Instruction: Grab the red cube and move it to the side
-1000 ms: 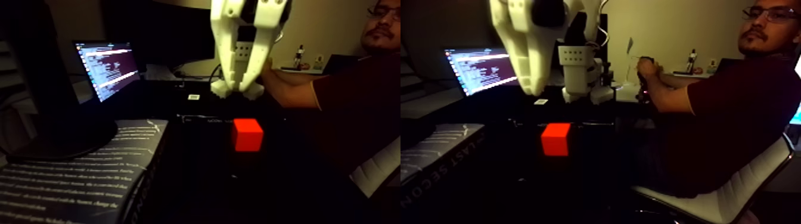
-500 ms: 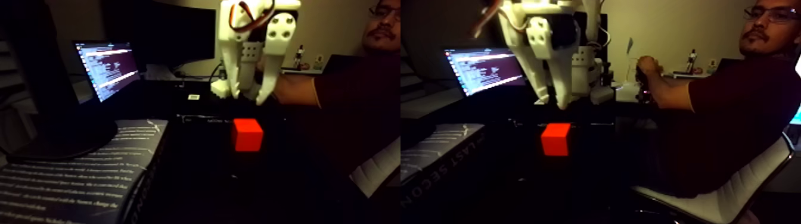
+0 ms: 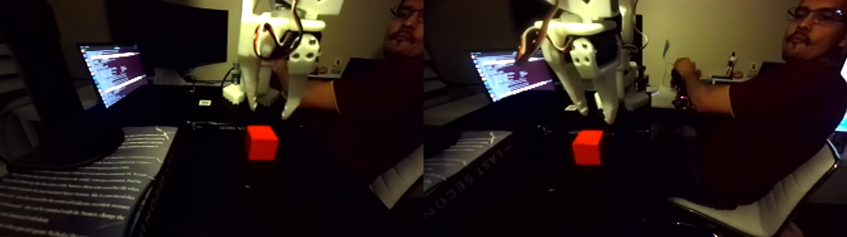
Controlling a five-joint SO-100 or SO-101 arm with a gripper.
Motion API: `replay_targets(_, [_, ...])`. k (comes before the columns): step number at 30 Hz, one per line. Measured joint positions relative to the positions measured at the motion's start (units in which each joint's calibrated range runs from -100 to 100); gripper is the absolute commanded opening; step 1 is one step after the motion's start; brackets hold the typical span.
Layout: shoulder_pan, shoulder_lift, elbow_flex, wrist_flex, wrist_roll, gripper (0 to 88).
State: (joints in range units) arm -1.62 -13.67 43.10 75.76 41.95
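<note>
Pincer (image 3: 271, 112) hung wide above cube (image 3: 261, 142) (untouched on table); grab and move both remained.

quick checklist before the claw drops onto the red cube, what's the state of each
1. Claw open: ok, its two fingers stand apart.
2. Claw empty: ok, nothing between the fingers.
3. Red cube free: ok, it sits alone on the dark table, untouched.
4. Claw above the cube: ok, fingertips hang over it with a gap below.
5. Claw centred over the cube front to back: cannot tell, the low camera angle hides depth.
6. Room beside the cube: cannot tell, the table is too dark; a book lies to the left in the picture.
</note>
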Motion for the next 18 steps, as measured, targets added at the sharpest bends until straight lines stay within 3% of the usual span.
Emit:
replay_targets(6, [0.0,0.7,0.0,-1.4,-0.1,23.9])
replay_targets(18, [0.5,0.8,0.0,-1.4,5.6,24.0])
